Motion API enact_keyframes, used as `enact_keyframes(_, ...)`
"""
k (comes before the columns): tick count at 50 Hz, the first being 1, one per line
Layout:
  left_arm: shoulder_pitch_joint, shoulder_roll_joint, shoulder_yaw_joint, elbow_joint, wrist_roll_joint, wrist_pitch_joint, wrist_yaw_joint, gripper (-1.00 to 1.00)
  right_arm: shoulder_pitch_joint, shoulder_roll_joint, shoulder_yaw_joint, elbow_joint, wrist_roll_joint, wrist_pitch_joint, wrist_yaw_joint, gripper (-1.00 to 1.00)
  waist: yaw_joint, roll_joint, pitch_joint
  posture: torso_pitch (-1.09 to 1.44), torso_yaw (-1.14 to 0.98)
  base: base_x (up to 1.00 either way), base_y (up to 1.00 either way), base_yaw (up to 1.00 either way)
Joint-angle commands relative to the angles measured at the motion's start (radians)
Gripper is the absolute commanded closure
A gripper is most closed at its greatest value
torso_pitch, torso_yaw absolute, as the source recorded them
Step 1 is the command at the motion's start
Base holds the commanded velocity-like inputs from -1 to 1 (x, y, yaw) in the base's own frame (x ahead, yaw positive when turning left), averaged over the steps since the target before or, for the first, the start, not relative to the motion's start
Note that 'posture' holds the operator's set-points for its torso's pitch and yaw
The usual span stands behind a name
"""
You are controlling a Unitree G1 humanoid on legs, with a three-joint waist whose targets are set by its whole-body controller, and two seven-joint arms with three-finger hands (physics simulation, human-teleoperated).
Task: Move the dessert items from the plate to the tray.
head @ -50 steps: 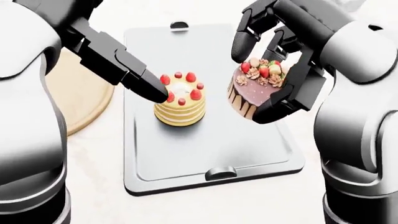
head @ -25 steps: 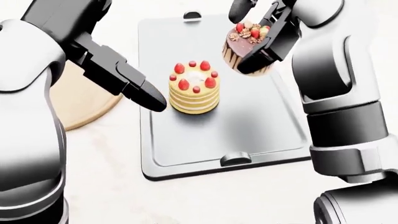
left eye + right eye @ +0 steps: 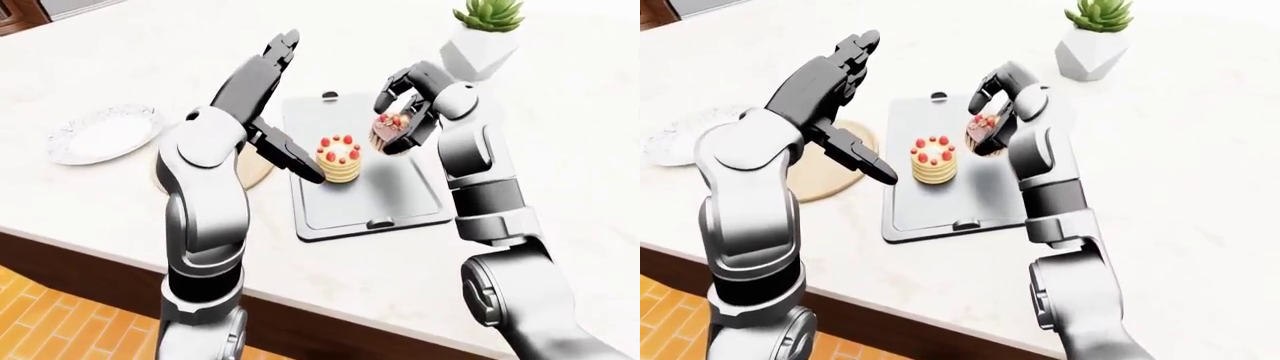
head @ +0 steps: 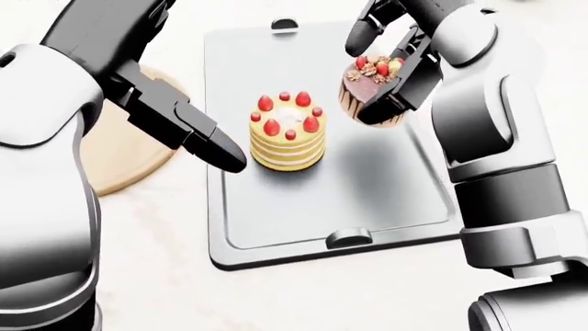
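Left hand (image 4: 198, 138) hangs with its dark fingers spread open, holding nothing, their tips just beside the left flank of the strawberry cake (image 4: 287, 134). That cake stands upright on the grey tray (image 4: 276, 221), roughly mid-tray. Right hand (image 4: 386, 65) is closed around the chocolate cake (image 4: 367, 86), which sits tilted in the grip above the tray's upper right part; whether it touches the tray surface cannot be told.

Head view: close look down; shows the cake toppings, both tray handles (top and bottom edges), and at far left only a slice of the tan round board (image 4: 129, 155), largely hidden by the left arm. Nothing of the room.

Eye views: wider. Left-eye view shows a patterned white plate (image 3: 105, 133) well apart at far left, and the board lying just beside the tray's left edge. A potted succulent (image 3: 1092, 37) in a white faceted pot stands at the top, beyond the tray. Right-eye view shows the board more fully.

Surface: white marbled counter (image 3: 560, 135) with a dark front edge; orange wood floor (image 3: 40, 322) at bottom left of the left-eye view. Left forearm crosses over the board in all views; right forearm covers the tray's right edge.
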Motion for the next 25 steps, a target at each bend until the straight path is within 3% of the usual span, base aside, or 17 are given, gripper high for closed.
enact_keyframes(1,-0.031,0.006,0.003,-0.033,0.005,-0.017,0.009,-1.00,-0.049,-0.012,-0.012,-0.053,-0.009,-0.025,-0.018,0.44,0.001,-0.002,-0.037,0.00,0.00,0.00,0.00,0.00)
enact_keyframes(25,-0.023,0.015,0.013,-0.022,-0.015,-0.031,0.026,-1.00,-0.011,0.019,-0.004,-0.089,0.006,-0.031,0.006,0.27,-0.001,0.000,-0.036,0.00,0.00,0.00,0.00,0.00)
